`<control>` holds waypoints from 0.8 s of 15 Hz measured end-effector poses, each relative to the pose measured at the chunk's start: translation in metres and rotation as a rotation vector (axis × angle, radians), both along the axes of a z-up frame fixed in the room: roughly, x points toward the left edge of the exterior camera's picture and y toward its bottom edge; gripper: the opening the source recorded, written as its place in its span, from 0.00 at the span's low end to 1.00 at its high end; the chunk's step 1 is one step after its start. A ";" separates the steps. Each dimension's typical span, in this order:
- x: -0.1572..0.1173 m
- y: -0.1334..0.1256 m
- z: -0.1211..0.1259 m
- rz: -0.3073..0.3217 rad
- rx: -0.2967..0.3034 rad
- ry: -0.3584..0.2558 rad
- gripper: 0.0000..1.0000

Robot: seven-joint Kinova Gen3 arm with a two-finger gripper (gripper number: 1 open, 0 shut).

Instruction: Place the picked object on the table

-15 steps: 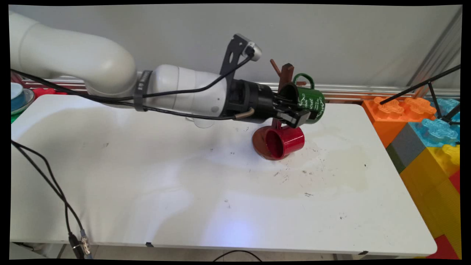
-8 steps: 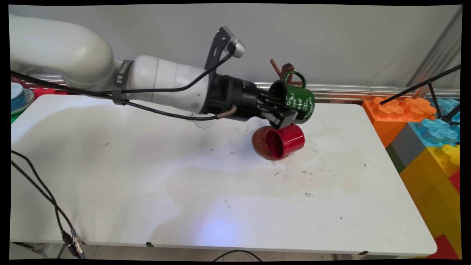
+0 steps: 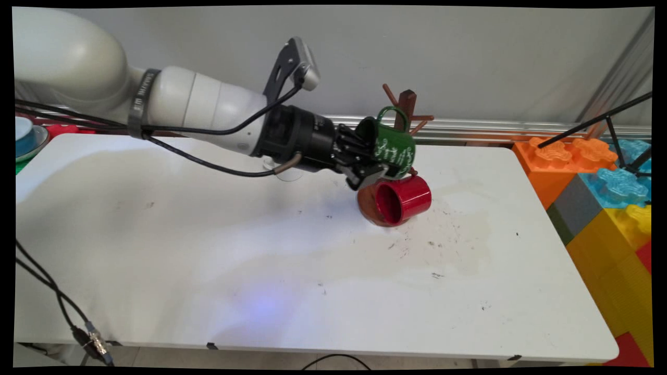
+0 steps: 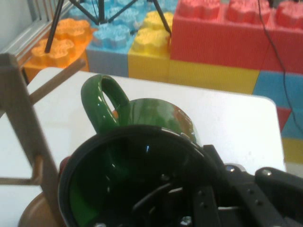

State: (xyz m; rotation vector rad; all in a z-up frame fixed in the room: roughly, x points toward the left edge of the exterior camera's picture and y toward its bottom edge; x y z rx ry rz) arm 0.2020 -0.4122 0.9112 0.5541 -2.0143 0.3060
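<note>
My gripper (image 3: 371, 159) is shut on the rim of a green mug with white lettering (image 3: 393, 147), one finger inside its mouth and one outside. The mug hangs on its side in the air, handle up, just left of a brown wooden mug tree (image 3: 407, 107). Below it a red mug (image 3: 404, 199) hangs on its side from the tree, over the tree's round base (image 3: 367, 203). In the hand view the green mug (image 4: 142, 142) fills the middle with its handle (image 4: 105, 99) upward, and the tree's post (image 4: 23, 137) and pegs stand at the left.
Big toy building blocks in orange, blue, yellow and red (image 3: 604, 182) stand off the table's right end, with black tripod legs (image 3: 615, 122) over them. A blue dish (image 3: 23, 136) sits at the far left edge. Black cables (image 3: 57, 291) hang over the table's near left corner.
The arm has drawn back to the left, carrying the green mug off the tree's peg. The red mug and the tree have stayed put.
</note>
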 end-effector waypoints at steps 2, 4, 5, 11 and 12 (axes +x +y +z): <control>0.009 0.000 0.001 -0.015 -0.016 -0.056 0.00; 0.017 -0.002 0.001 -0.031 -0.032 -0.116 0.00; 0.021 -0.003 0.000 -0.037 -0.040 -0.151 0.00; 0.045 -0.017 -0.005 -0.067 -0.074 -0.389 0.00; 0.049 -0.020 -0.007 -0.072 -0.076 -0.429 0.00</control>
